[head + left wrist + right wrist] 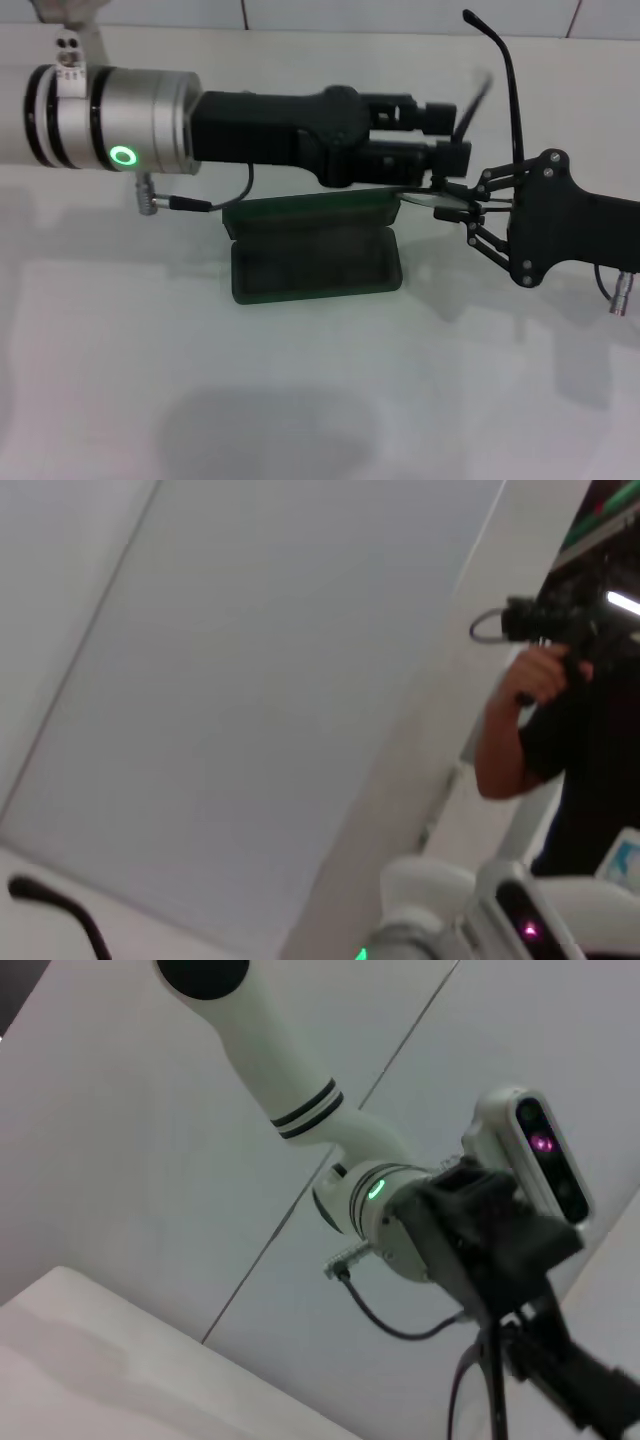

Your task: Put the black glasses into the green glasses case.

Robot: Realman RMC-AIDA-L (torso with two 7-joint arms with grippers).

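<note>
Desk (300, 400): white, wide. Green glasses case (315, 245) open mid-desk, toward far edge, interior empty. Left gripper (455, 135) and right gripper (462, 210) meet above case's right end, only the right seemingly clamped on black glasses (510, 100), held aloft, one temple pointing up. Glasses lifted; lowering into case remains.

White table (300, 400); tiled wall (400, 15) behind; person (560, 730) holding a dark device
</note>
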